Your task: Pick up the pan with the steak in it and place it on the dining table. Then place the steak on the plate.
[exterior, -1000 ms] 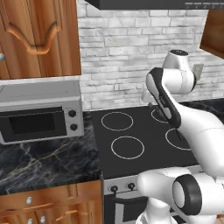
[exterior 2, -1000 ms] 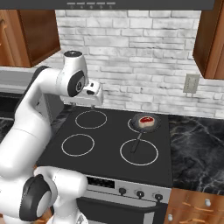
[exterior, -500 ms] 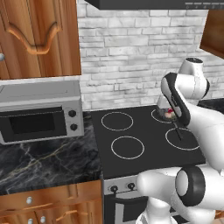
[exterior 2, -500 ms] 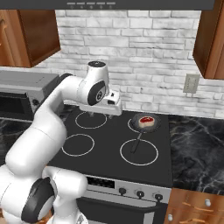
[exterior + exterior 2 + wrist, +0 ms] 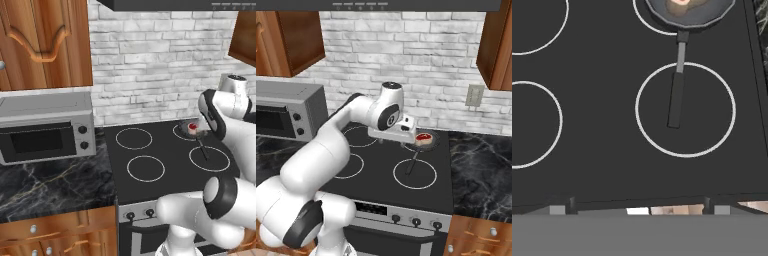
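The pan sits on the back right burner of the black stove, with the steak lying in it. Its long black handle points toward the stove's front over the front right burner. My gripper hangs open and empty above the stove's middle, just left of the pan and apart from it. From the left base, the pan and steak sit beside my arm. The hand view looks down on the pan, steak and handle. The dining table and the plate are out of view.
A grey microwave stands on the black marble counter left of the stove. More counter lies to the right. A brick wall with an outlet runs behind, with wood cabinets overhead.
My arm has swung right across the stove from above the back left burner to just beside the pan. The gripper has stayed open, and the pan and steak have not moved.
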Controlling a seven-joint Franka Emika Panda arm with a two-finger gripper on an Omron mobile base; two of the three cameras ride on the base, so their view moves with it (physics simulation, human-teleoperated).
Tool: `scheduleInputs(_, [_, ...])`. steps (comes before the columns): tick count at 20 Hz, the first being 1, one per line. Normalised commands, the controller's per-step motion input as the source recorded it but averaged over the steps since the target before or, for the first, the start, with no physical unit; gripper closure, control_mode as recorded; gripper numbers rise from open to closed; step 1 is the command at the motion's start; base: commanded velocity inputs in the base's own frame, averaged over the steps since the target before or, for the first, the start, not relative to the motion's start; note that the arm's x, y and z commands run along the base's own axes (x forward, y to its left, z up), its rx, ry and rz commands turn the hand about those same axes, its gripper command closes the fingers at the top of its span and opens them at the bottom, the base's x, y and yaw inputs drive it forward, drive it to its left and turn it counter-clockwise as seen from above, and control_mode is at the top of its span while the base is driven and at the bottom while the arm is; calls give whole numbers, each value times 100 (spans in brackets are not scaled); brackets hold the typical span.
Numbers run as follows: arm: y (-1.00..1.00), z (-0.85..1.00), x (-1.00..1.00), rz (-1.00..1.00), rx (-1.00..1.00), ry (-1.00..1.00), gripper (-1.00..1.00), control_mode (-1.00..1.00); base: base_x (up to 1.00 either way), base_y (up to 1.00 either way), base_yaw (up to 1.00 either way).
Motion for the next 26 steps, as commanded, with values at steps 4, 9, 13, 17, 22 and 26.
scheduleInputs(4, [-52,-35,6,-3,-4,-1,-100,-100,0,0,0])
scheduleInputs(9, [-25,-16,3,-1,-2,-1,-100,-100,0,0,0])
scheduleInputs(13, [-1,-12,0,0,0,1,-100,-100,0,0,0])
scheduleInputs(17, [0,-25,0,-3,0,0,-100,-100,0,0,0])
scheduleInputs(22, [0,-24,24,-9,0,0,-100,-100,0,0,0])
scheduleInputs(26, [-1,-24,38,-11,0,-1,-100,-100,0,0,0])
